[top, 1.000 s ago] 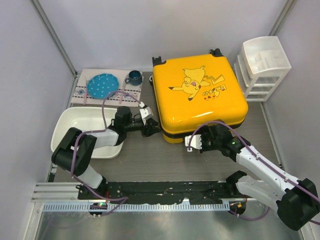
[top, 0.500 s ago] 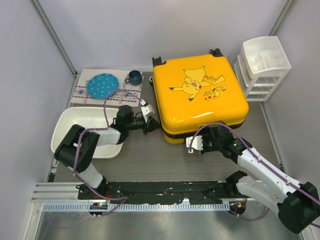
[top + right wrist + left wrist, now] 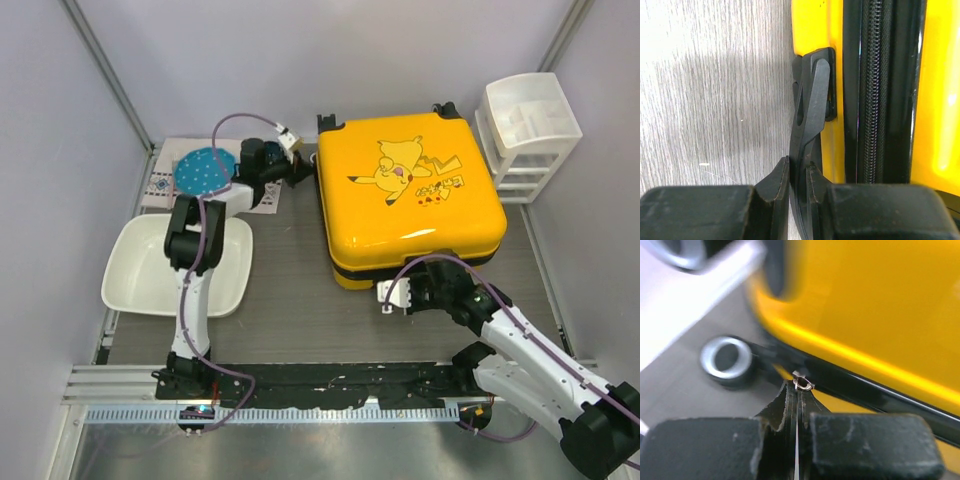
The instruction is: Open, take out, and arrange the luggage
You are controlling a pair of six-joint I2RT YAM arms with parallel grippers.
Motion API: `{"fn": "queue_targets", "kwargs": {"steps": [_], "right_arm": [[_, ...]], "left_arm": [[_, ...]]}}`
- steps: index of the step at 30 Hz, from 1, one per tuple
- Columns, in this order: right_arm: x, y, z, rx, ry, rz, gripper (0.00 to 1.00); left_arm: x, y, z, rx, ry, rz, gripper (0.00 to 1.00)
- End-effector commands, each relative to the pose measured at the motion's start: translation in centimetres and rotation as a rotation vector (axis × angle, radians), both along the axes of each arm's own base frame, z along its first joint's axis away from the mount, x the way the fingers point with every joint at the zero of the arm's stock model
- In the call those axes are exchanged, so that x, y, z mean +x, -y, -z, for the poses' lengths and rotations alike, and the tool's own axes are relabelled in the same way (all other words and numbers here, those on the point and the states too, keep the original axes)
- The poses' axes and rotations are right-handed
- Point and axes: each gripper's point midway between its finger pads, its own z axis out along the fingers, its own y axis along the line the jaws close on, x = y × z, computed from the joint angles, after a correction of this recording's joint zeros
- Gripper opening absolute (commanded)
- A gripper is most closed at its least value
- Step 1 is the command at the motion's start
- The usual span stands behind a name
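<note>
- Suitcase [image 3: 410, 190]: glossy yellow hard shell with rounded corners and a cartoon print. It is laid flat and closed at 1 o'clock on the wood-grain table [image 3: 290, 300]. Its black wheels [image 3: 446, 108] are barely seen at the far edge.
- Left gripper [image 3: 798, 395]: pressed together on a small metal zipper pull [image 3: 802, 384] at the suitcase's 10 o'clock corner. The surroundings are blurred, and a grey ring [image 3: 727, 357] cannot be identified.
- Right gripper [image 3: 799, 167]: clamped on a flat black handle [image 3: 812, 100] at the 6 o'clock edge, beside the ribbed black zipper [image 3: 872, 100].
- White tray [image 3: 150, 275]: smooth, at 9 o'clock.
</note>
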Motion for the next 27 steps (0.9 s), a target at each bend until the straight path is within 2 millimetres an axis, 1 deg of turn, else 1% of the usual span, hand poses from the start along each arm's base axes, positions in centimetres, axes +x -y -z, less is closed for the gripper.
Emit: {"fn": "queue_targets", "kwargs": {"steps": [1, 2, 3, 5, 6, 7, 10, 13, 14, 15, 16, 17, 18, 19, 20, 21, 22, 23, 24, 25, 26, 27], "right_arm": [[-3.9, 2.6, 2.7, -0.095, -0.146, 0.011, 0.01], [-4.1, 2.8, 2.8, -0.1, -0.145, 0.012, 0.01], [-4.1, 2.8, 2.8, -0.1, -0.142, 0.009, 0.01], [-4.3, 3.1, 2.7, -0.102, -0.131, 0.012, 0.01], [-4.4, 3.2, 2.7, -0.106, -0.127, 0.014, 0.01], [-4.5, 3.4, 2.4, -0.108, -0.116, 0.012, 0.01], [-4.8, 3.6, 2.2, -0.111, -0.105, -0.001, 0.01], [-5.1, 3.4, 1.9, -0.101, -0.111, -0.015, 0.01], [-5.1, 3.2, 1.3, -0.089, -0.105, -0.022, 0.09], [-5.2, 3.1, 1.1, -0.083, -0.108, -0.024, 0.42], [-5.3, 3.0, 0.8, -0.077, -0.115, -0.027, 0.55], [-5.0, 2.6, -0.6, -0.052, -0.091, -0.034, 0.63], [-5.1, 2.0, -1.3, -0.019, -0.09, -0.052, 0.85], [-5.2, 1.6, -2.0, 0.001, -0.083, -0.063, 0.86], [-4.9, 1.0, -3.5, 0.032, -0.06, -0.078, 0.86], [-5.1, 0.4, -4.1, 0.055, -0.077, -0.099, 0.86], [-5.3, 0.1, -4.5, 0.065, -0.089, -0.105, 0.86], [-5.1, -0.3, -5.8, 0.085, -0.082, -0.11, 0.86], [-5.0, -0.6, -6.2, 0.099, -0.106, -0.102, 0.86], [-5.2, -1.4, -6.8, 0.135, -0.124, -0.113, 0.86], [-5.0, -1.9, -8.5, 0.17, -0.112, -0.119, 0.86], [-5.2, -2.5, -9.3, 0.209, -0.137, -0.116, 0.86]], "left_arm": [[10.9, -2.5, -4.9, -0.052, 0.131, -0.228, 0.0], [12.0, -2.6, -2.4, -0.042, 0.093, -0.246, 0.0], [13.5, -2.3, -4.9, -0.064, 0.153, -0.25, 0.0], [14.7, -1.9, -4.6, -0.082, 0.135, -0.259, 0.0], [15.7, -1.4, -4.7, -0.102, 0.146, -0.261, 0.0], [16.1, -1.2, -4.3, -0.107, 0.115, -0.276, 0.0], [17.2, -0.6, -4.7, -0.122, 0.135, -0.309, 0.0], [16.8, 0.3, -4.2, -0.108, 0.143, -0.294, 0.0], [16.6, 0.5, -4.3, -0.104, 0.153, -0.29, 0.01], [16.2, 0.5, -3.2, -0.104, 0.127, -0.29, 0.06], [16.0, 0.3, -5.2, -0.131, 0.167, -0.292, 0.2], [15.8, 0.1, -5.5, -0.136, 0.172, -0.309, 0.5], [15.1, -0.5, -3.9, -0.126, 0.13, -0.322, 0.58], [14.6, -0.9, -7.0, -0.152, 0.187, -0.33, 0.64], [14.1, -1.5, -7.7, -0.153, 0.195, -0.347, 0.7], [13.4, -2.6, -5.9, -0.134, 0.154, -0.378, 0.73], [13.0, -3.2, -6.4, -0.136, 0.148, -0.385, 0.75], [12.3, -4.1, -9.3, -0.154, 0.166, -0.398, 0.78], [12.0, -5.6, -8.6, -0.146, 0.133, -0.426, 0.79], [11.5, -6.5, -8.9, -0.13, 0.105, -0.441, 0.8], [10.8, -7.3, -11.1, -0.125, 0.12, -0.449, 0.81], [10.2, -8.4, -10.7, -0.098, 0.101, -0.463, 0.82]]}}
